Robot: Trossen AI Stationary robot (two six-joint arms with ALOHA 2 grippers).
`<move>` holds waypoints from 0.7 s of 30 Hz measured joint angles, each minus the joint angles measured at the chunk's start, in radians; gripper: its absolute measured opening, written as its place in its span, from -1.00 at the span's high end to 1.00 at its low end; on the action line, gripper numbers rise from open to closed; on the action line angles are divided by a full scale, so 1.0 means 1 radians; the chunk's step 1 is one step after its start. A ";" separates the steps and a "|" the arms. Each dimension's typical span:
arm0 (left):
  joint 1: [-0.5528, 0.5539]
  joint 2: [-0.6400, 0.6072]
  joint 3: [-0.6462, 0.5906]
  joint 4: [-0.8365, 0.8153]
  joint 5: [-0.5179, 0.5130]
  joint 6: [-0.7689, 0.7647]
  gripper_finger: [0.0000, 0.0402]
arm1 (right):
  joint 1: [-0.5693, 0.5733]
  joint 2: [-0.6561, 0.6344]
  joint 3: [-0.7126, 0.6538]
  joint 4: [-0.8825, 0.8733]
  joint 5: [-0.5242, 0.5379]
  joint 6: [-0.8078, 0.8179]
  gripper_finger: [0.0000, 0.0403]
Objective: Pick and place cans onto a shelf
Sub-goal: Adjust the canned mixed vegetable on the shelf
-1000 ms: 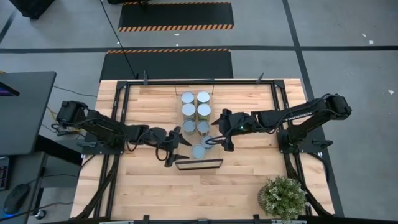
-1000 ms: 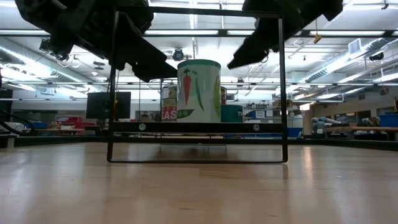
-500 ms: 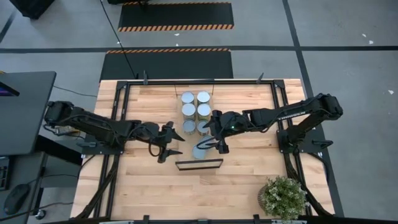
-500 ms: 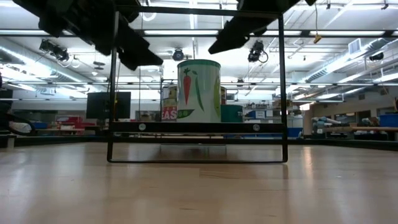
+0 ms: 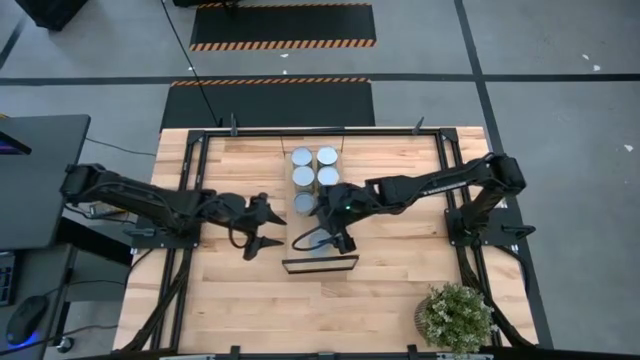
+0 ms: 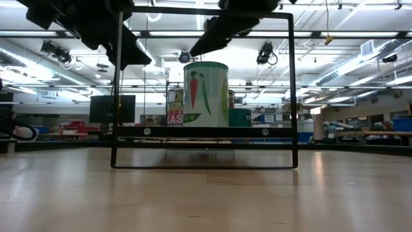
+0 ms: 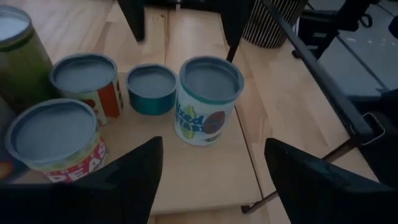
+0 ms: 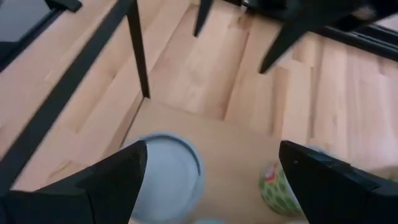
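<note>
Above the cans [image 5: 312, 180], right end effector [image 5: 333, 232] spread wide and empty beside the shelf [image 5: 320, 264], left end effector [image 5: 258, 228] likewise apart, next needing descent around one can.

Both arms reached inward over the table; the left gripper [image 5: 262, 225] and right gripper [image 5: 330, 235] had fingers spread apart.

red-banded can [image 7: 59, 140]: "PEAS" | white can [image 7: 206, 99]: partial "ed" | low-view rear can [image 6: 175, 106]: "EAS"
</note>
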 joint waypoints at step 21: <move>0.001 -0.061 0.056 -0.242 -0.037 -0.052 -0.42 | -0.018 0.225 0.247 -0.075 -0.030 -0.072 -0.85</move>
